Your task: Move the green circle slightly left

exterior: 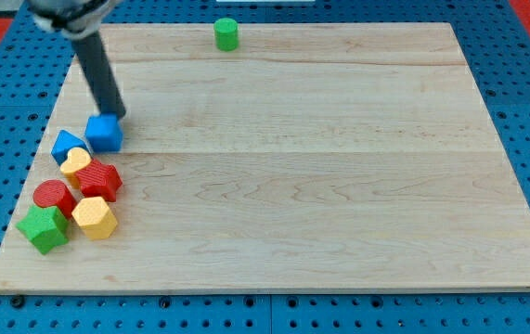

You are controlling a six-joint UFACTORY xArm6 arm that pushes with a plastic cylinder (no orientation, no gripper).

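The pale wooden worktop fills most of the view, lying on a blue perforated base. No claw shows anywhere, so its state cannot be told; the arm ends only in a dark rod that slants down from the worktop's top-left corner. My tip sits at the upper edge of the blue cube, touching it or just short of it; which one cannot be made out.

That cube heads a tight cluster of blocks along the left edge, running down toward the bottom-left corner. Just beside it, toward the left edge, lies a second blue block of angular shape. Below these a yellow heart-like block touches a red star-shaped block. Further down come a red cylinder, a yellow hexagonal block and, nearest the bottom-left corner, a green star-shaped block.

The green circle stands alone at the top edge, somewhat left of that edge's middle, well apart from my tip and from the cluster.
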